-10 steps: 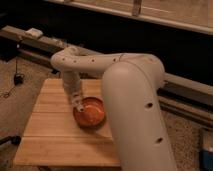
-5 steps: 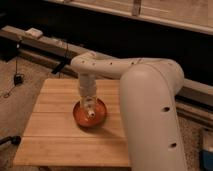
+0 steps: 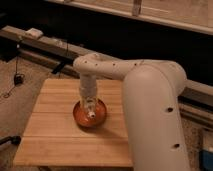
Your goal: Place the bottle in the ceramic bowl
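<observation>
end effector [image 3: 90, 109]: directly above the ceramic bowl [image 3: 79, 116] on bench [image 3: 50, 130], pointing straight down. bottle [image 3: 91, 114]: at the tip, inside the rim, long axis unclear. grip state: cannot tell.

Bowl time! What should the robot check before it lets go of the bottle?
1. Gripper over the bowl: ok, it hangs above the middle.
2. Bottle inside the bowl's rim: ok, its pale end shows low over the bowl.
3. Bottle touching the bowl's bottom: cannot tell.
4. Bowl fully on the table, away from edges: ok.
5. Arm not touching the bowl: ok, it arches above.
</observation>
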### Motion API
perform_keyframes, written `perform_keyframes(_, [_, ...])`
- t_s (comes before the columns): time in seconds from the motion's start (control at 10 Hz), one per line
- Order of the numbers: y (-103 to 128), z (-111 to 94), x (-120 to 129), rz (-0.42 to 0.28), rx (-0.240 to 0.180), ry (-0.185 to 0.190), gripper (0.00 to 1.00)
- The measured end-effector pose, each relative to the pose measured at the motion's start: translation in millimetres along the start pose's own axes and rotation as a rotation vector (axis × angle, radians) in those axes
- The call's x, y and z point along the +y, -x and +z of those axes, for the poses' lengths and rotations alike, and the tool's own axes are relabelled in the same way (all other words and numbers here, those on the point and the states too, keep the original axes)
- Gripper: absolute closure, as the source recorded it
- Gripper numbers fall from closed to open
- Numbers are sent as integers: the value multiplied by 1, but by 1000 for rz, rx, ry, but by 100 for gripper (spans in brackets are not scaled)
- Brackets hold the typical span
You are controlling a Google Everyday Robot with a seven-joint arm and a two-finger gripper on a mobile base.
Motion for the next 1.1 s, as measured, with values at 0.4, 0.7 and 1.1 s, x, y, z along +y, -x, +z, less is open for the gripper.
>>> perform_keyframes(0.4, [-1,0,2,-3,-4,9,20])
perform_keyframes(0.7, [-1,0,3,-4,-3,8,20])
perform_keyframes(1.1, [-1,0,2,-3,-3,9,20])
